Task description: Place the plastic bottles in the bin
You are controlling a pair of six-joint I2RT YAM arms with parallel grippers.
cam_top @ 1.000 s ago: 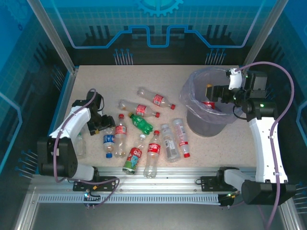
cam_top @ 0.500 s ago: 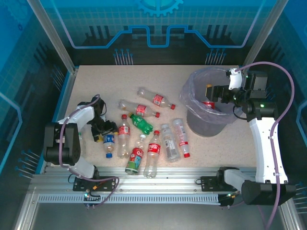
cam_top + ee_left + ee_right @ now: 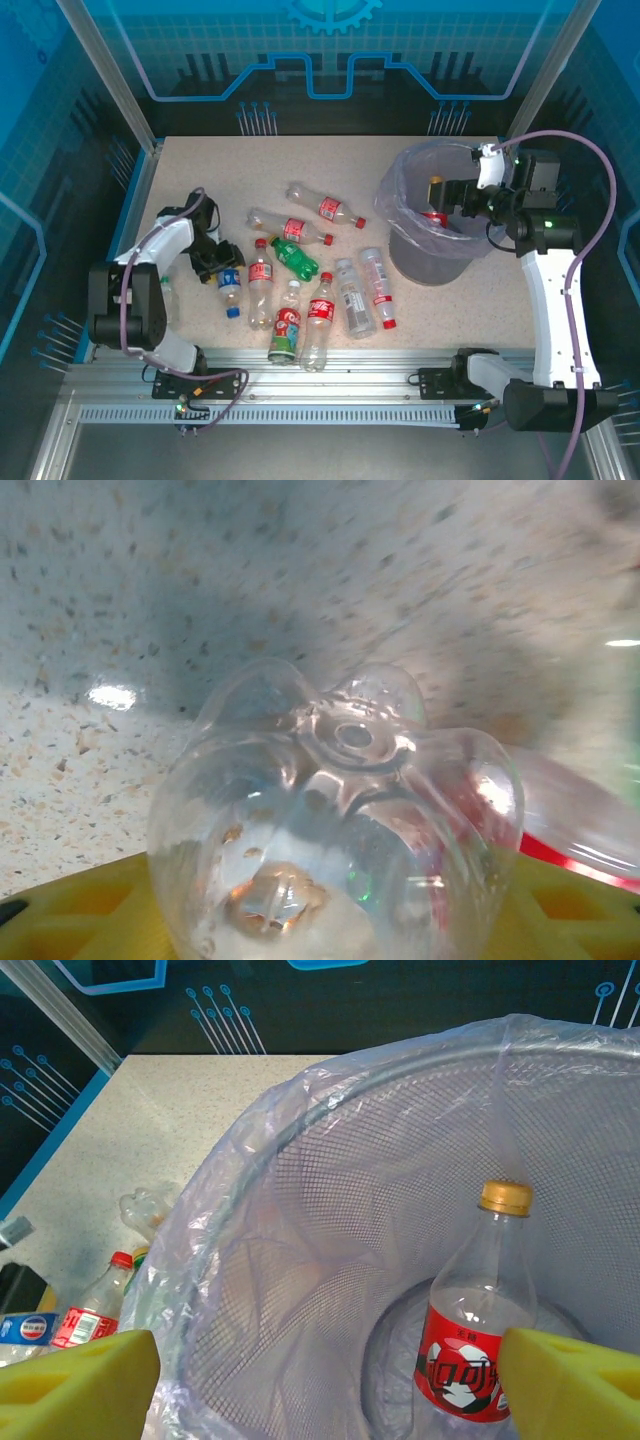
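Your left gripper point(image 3: 213, 262) sits low on the speckled table point(image 3: 330, 160), its yellow pads point(image 3: 80, 905) flanking the base of a blue-labelled bottle point(image 3: 229, 286); you cannot tell whether they pinch it. Your right gripper point(image 3: 438, 196) hangs spread wide above the bag-lined bin point(image 3: 405, 255), with a gold-capped bottle point(image 3: 478, 1345) standing upright inside. The other plastic bottles point(image 3: 322, 310) lie scattered on the table between the arms.
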